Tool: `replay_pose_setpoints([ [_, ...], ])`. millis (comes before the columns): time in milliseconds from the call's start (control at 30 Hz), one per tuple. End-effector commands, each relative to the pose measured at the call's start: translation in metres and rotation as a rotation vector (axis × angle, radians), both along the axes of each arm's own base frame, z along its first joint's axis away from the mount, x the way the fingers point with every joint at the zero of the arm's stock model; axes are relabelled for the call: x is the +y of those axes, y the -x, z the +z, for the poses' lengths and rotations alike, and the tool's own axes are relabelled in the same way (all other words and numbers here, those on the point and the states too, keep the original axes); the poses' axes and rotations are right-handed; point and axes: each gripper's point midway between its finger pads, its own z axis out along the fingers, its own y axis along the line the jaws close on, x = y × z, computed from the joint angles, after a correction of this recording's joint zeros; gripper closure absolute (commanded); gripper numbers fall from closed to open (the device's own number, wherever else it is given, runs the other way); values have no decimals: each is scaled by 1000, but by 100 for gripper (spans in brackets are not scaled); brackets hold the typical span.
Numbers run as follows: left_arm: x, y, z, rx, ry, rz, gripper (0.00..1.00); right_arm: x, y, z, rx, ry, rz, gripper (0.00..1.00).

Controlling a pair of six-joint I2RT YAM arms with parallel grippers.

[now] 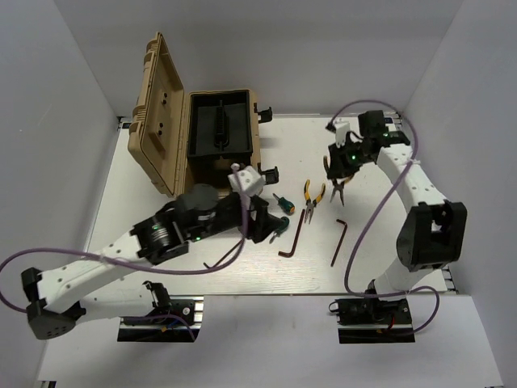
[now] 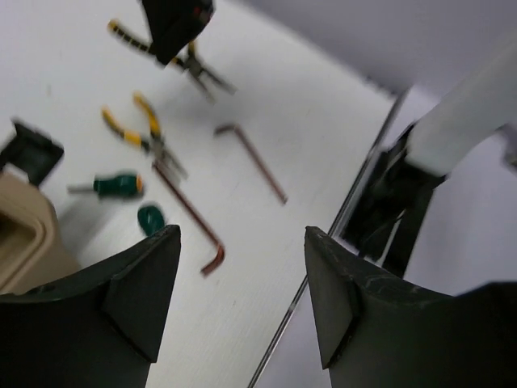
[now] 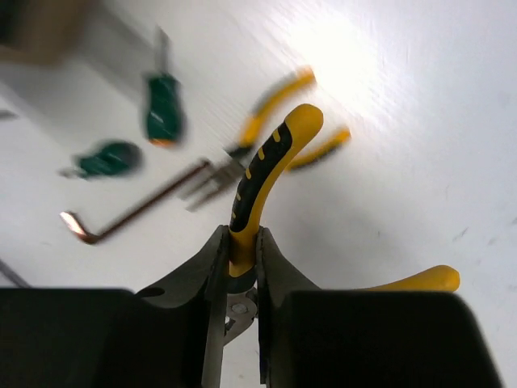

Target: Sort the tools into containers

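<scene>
My right gripper [image 3: 242,242] is shut on one yellow-and-black handle of a pair of pliers [image 3: 262,174]; its other handle [image 3: 420,280] splays to the right. From above, these pliers [image 1: 337,184] hang under the right gripper [image 1: 339,166] over the table's right half. A second pair of yellow-handled pliers [image 1: 313,194] lies mid-table beside two green screwdrivers [image 1: 284,202] [image 1: 279,229] and two dark hex keys [image 1: 292,234] [image 1: 339,238]. The tan toolbox [image 1: 157,113] stands open at the back left, its black tray [image 1: 218,125] showing. My left gripper [image 2: 242,234] hovers open and empty near the screwdrivers.
The toolbox lid stands upright on the left, and a black latch [image 1: 271,172] sticks out of the box's near corner. White walls close the table on three sides. A purple cable [image 1: 367,218] loops beside the right arm.
</scene>
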Motion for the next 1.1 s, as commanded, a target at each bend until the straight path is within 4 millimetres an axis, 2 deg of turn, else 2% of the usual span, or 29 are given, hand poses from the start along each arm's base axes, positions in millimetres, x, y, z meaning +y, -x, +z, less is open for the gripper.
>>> replay_pose_setpoints([
  [0, 2, 16, 65, -78, 195, -62, 27, 45, 11, 87, -70, -257, 81, 100],
  [33, 1, 15, 68, -94, 203, -64, 27, 56, 14, 95, -54, -301, 90, 100],
  [67, 0, 16, 71, -99, 214, -73, 27, 80, 24, 109, -19, -408, 166, 100],
  [100, 2, 17, 74, -112, 218, -75, 27, 105, 22, 128, 12, -493, 208, 100],
  [133, 1, 19, 77, -116, 230, -88, 27, 113, 19, 132, 14, -502, 215, 100],
  [167, 0, 20, 82, -124, 248, -98, 27, 135, 31, 145, 61, -568, 263, 100],
  [200, -1, 22, 84, -128, 256, -107, 27, 151, 18, 171, -3, -604, 308, 100],
  [233, -1, 22, 85, -128, 257, -107, 27, 179, 28, 170, 74, -631, 337, 100],
  [267, -2, 22, 87, -132, 264, -107, 27, 192, 29, 192, 44, -665, 382, 100],
  [300, -2, 23, 87, -131, 265, -116, 27, 206, 22, 204, 25, -705, 416, 100],
  [333, 0, 24, 90, -136, 273, -116, 27, 229, 34, 207, 112, -739, 425, 100],
  [400, 8, 24, 98, -151, 294, -95, 27, 246, 33, 215, 64, -779, 451, 100],
  [433, 10, 25, 99, -150, 293, -95, 27, 265, 41, 209, 92, -794, 440, 100],
  [500, 16, 24, 104, -161, 307, -74, 27, 282, 46, 210, 64, -799, 460, 100],
  [533, 20, 26, 106, -164, 312, -73, 27, 288, 33, 206, 12, -770, 407, 100],
  [567, 20, 26, 106, -164, 312, -73, 27, 298, 39, 204, -3, -756, 417, 100],
  [600, 24, 26, 111, -171, 324, -64, 27, 302, 36, 199, -20, -742, 407, 100],
  [633, 27, 27, 113, -184, 328, -65, 27, 305, 24, 190, -46, -710, 356, 100],
  [667, 28, 26, 113, -185, 327, -56, 27, 312, 27, 185, -69, -685, 366, 100],
  [733, 28, 26, 113, -185, 327, -56, 27, 314, 10, 165, -99, -622, 295, 100],
  [767, 27, 25, 109, -189, 315, -57, 27, 318, 12, 157, -107, -596, 292, 100],
  [900, 27, 25, 109, -189, 315, -57, 27, 318, -15, 117, -200, -437, 198, 100],
  [1000, 25, 22, 106, -185, 306, -46, 27, 316, -31, 106, -278, -359, 155, 100],
  [1067, 25, 20, 102, -182, 298, -37, 27, 316, -32, 102, -295, -333, 155, 100],
])
